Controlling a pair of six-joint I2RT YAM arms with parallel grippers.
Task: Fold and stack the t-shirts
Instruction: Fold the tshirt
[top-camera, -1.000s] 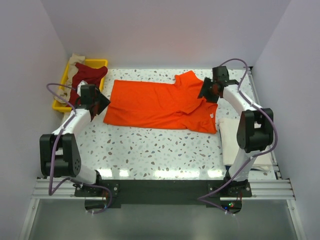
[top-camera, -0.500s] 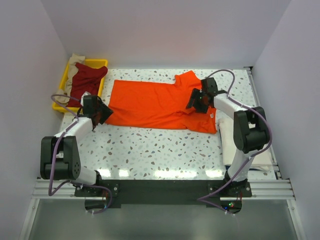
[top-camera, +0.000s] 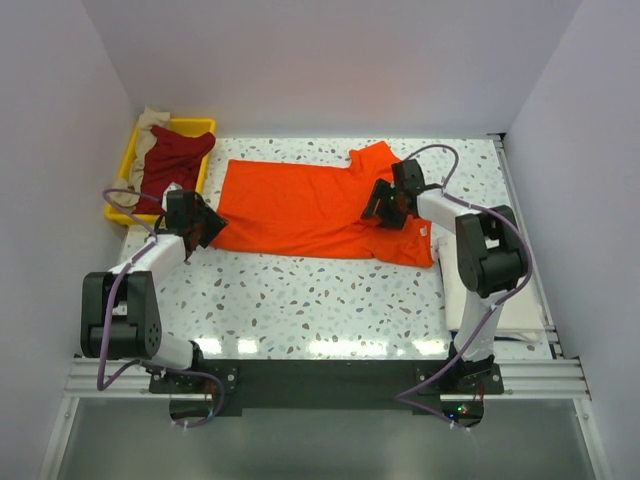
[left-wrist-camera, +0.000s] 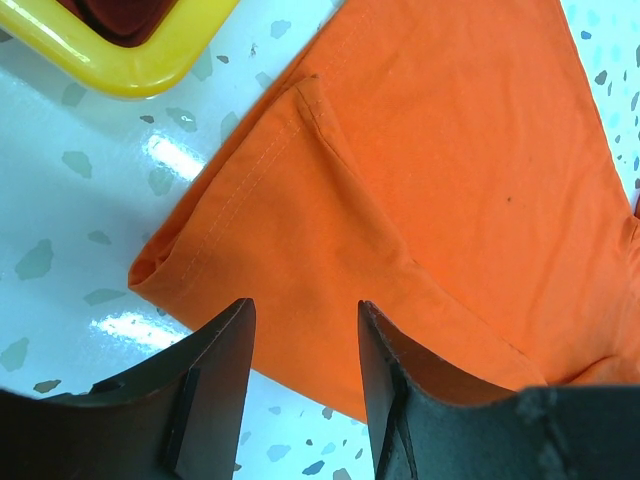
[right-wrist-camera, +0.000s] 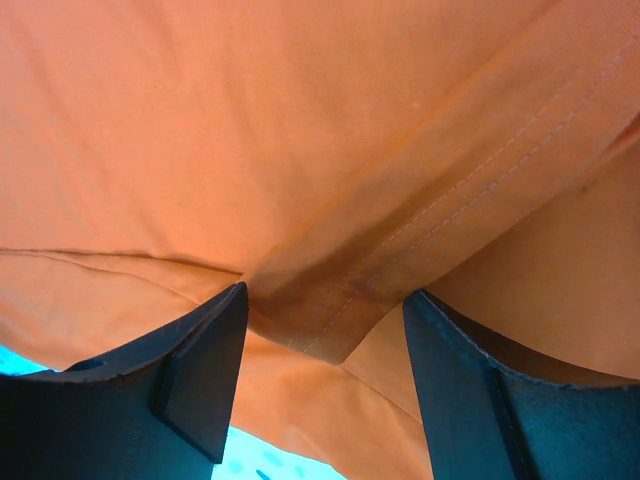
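Top view: the orange t-shirt (top-camera: 300, 205) is lying partly folded, with the yellow tray (top-camera: 118, 213) just off its left end. The left gripper (top-camera: 205, 225) is sitting at its left corner and the right gripper (top-camera: 383, 203) over its right side.

Left wrist: the fingers (left-wrist-camera: 225, 360) are standing wide over the corner hem, gripping nothing.

Right wrist: the fingers (right-wrist-camera: 200, 370) are spread wide too, with 1 stitched hem fold (right-wrist-camera: 330, 300) lying loose between them.

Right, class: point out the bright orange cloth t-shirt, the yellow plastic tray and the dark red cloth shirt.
Bright orange cloth t-shirt (top-camera: 300, 205): top view, middle of its body.
Yellow plastic tray (left-wrist-camera: 150, 70): left wrist view, its rim corner.
Dark red cloth shirt (top-camera: 172, 155): top view, its bunched middle.
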